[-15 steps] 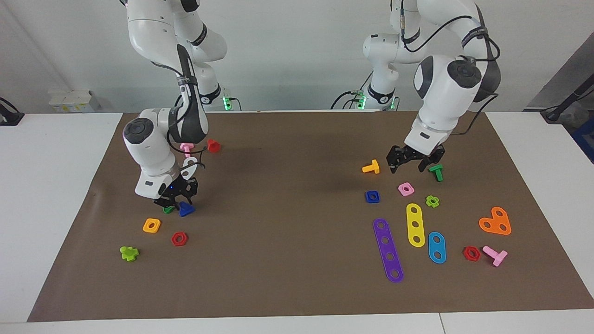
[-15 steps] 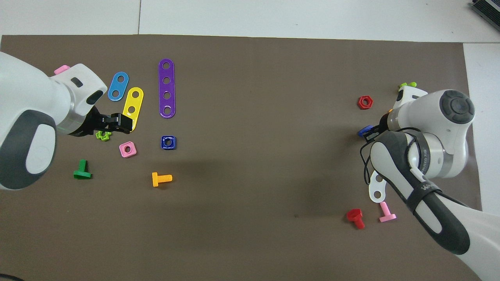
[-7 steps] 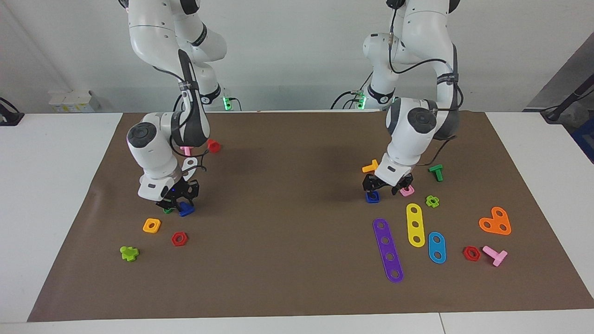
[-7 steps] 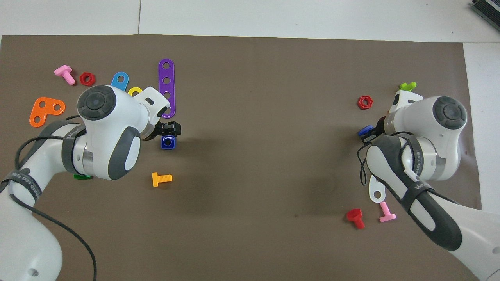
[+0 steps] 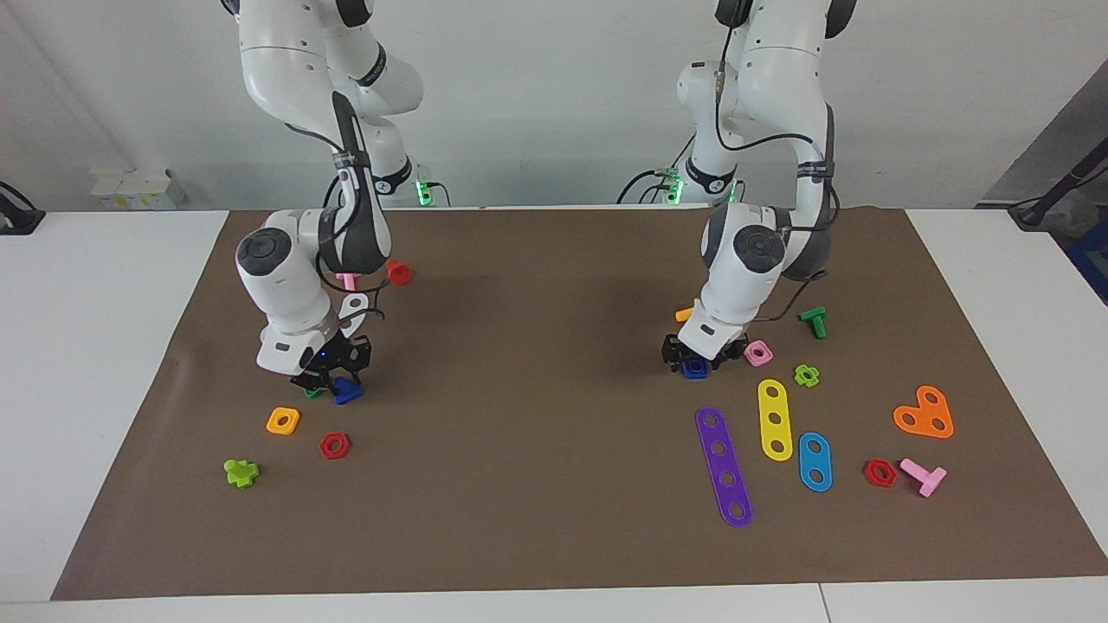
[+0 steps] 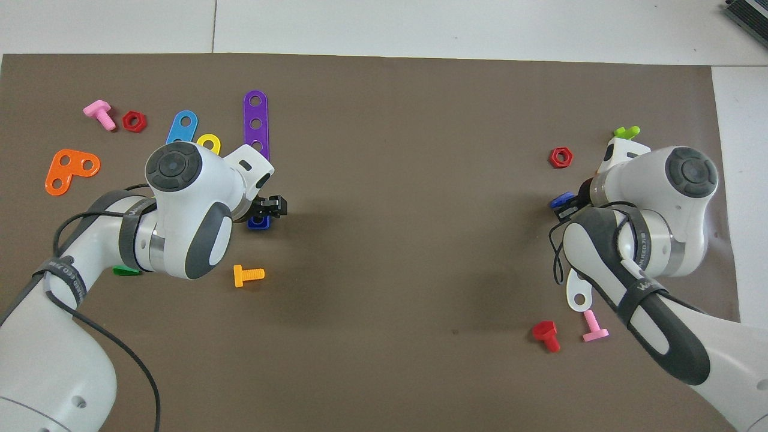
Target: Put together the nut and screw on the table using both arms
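The nut point(image 5: 694, 369) lies on the worktop point(image 5: 537, 519) toward the left arm's end, under the left hand point(image 5: 698, 356); the screw point(image 5: 348, 390) lies toward the right arm's end, under the right hand point(image 5: 333, 372).

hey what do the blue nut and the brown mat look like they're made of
Nut: probably moulded plastic, going by its solid saturated blue, rounded corners and slight sheen; the left pincer is at it. Mat: matte brown sheet, perhaps paper or thin vinyl; it lies flat with a faint ripple near one edge and no glare.

Both arms bend low, left gripper point(image 5: 695, 357) and right gripper point(image 5: 333, 376) pointing down at the mat.
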`<state>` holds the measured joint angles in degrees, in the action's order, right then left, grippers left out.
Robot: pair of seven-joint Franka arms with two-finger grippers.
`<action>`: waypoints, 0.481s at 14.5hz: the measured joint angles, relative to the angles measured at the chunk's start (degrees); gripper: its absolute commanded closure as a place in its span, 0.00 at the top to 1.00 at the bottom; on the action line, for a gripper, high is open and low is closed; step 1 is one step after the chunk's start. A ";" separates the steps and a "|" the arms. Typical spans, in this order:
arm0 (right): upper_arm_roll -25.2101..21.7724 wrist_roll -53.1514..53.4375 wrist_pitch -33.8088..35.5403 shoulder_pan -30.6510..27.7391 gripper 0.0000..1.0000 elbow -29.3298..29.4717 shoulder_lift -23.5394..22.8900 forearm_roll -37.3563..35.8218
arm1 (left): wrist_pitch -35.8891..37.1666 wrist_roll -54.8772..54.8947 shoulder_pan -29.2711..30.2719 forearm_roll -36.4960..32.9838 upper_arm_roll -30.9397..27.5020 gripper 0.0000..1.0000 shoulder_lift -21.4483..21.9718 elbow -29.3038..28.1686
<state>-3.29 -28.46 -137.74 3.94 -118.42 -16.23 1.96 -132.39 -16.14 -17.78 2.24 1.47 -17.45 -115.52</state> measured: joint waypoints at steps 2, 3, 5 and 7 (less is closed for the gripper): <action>0.00 0.00 0.31 0.00 0.40 0.18 0.07 0.00 | 0.00 0.00 0.00 0.00 -0.01 0.75 0.00 -0.54; 0.00 0.00 0.36 -0.01 0.36 0.23 0.10 0.00 | 0.00 0.00 0.00 0.00 -0.01 0.73 0.00 -0.73; 0.00 -0.01 0.37 -0.01 0.17 0.26 0.11 0.00 | 0.00 0.09 0.00 0.00 -0.02 0.69 0.00 -1.08; 0.00 -0.01 0.39 -0.01 0.00 0.27 0.11 0.02 | 0.00 0.17 0.00 0.00 -0.03 0.62 0.00 -1.26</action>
<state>-3.29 -28.47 -137.35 3.93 -118.16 -16.12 1.98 -132.38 -15.97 -17.78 2.24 1.44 -17.45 -116.77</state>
